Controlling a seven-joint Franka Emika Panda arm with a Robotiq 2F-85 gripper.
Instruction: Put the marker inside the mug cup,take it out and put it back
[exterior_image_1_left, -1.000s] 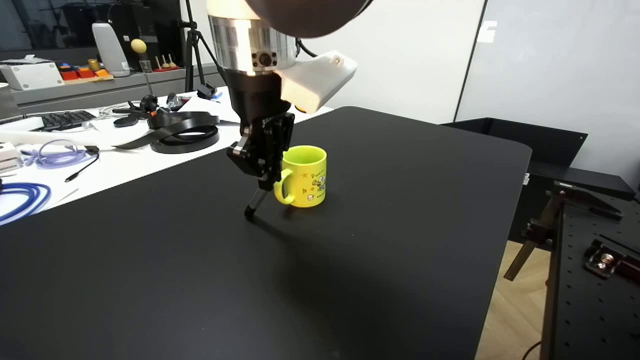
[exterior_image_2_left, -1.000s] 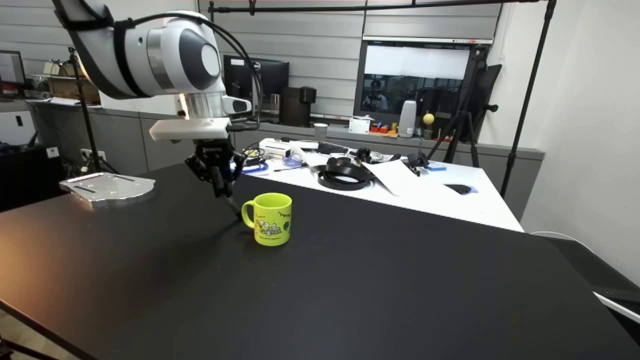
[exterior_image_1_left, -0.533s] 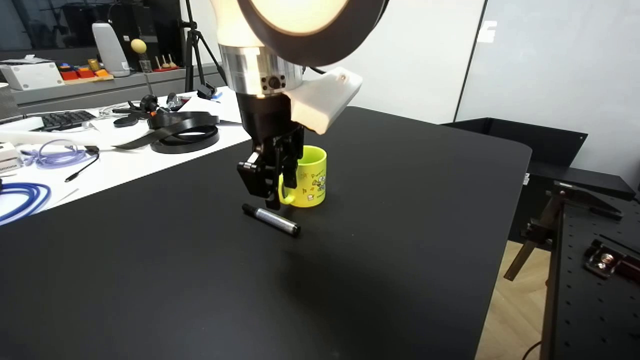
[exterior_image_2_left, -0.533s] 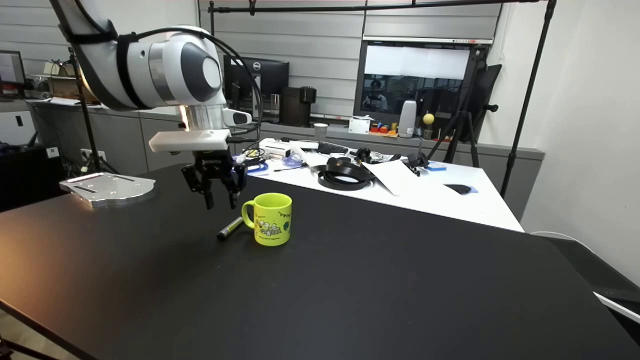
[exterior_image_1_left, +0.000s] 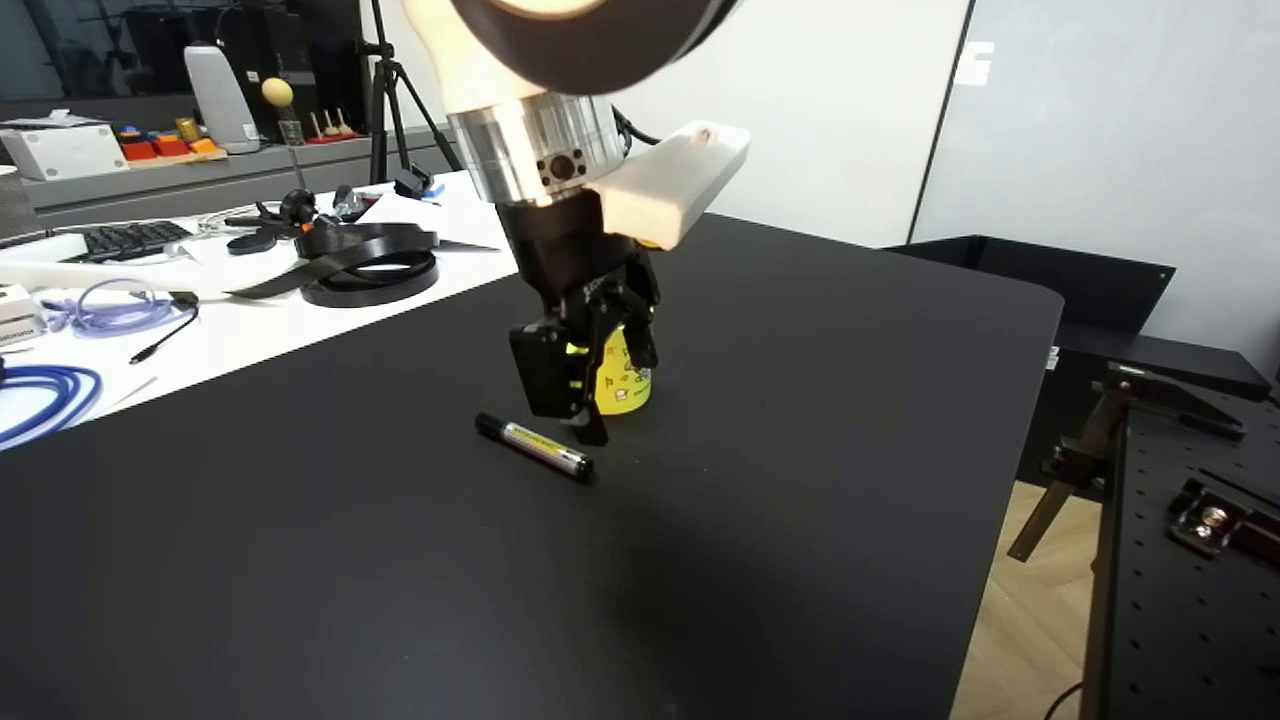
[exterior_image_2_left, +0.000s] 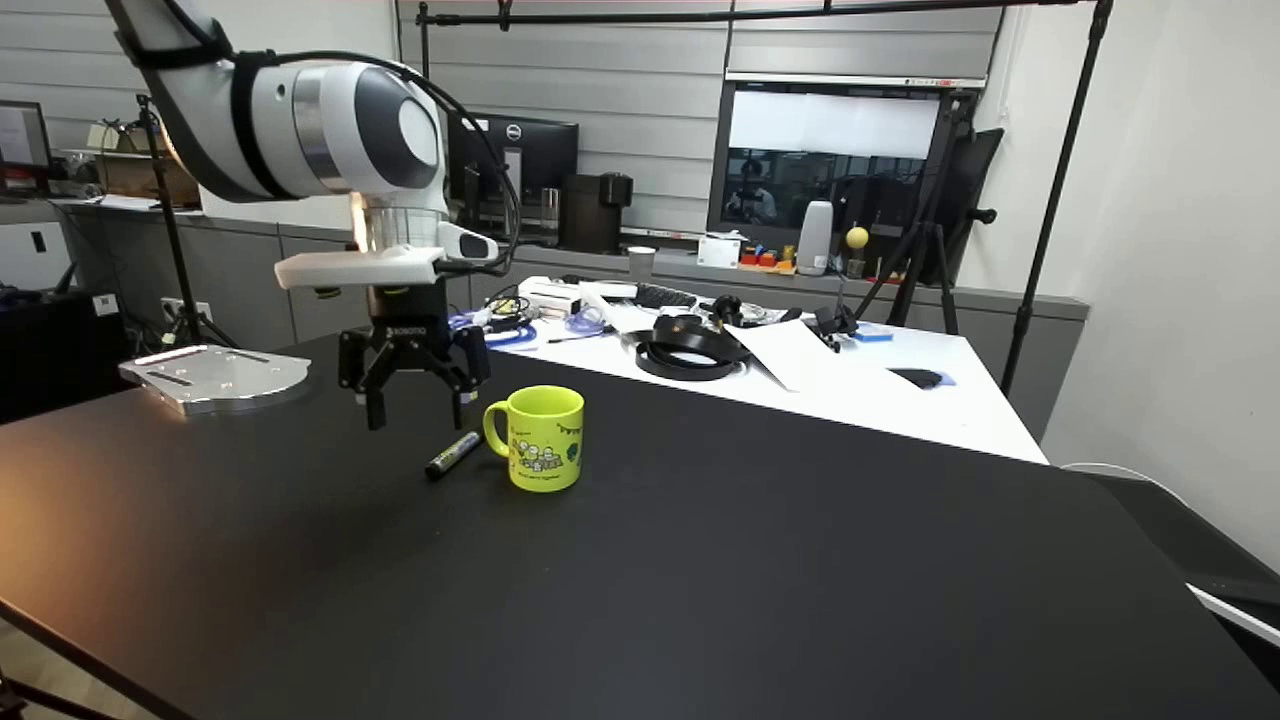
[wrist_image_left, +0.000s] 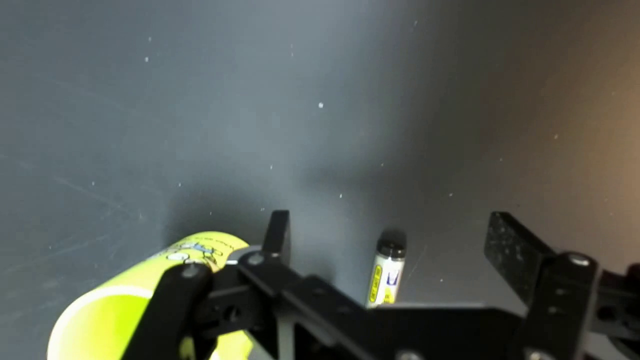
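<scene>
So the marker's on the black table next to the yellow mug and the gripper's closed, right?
The gripper isn't closed: it's open, its fingers apart in an exterior view. The marker does lie on the black table next to the yellow mug.

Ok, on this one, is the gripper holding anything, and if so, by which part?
Nothing is held. The gripper is open, the marker lies flat on the table, and the mug stands upright near it.
</scene>
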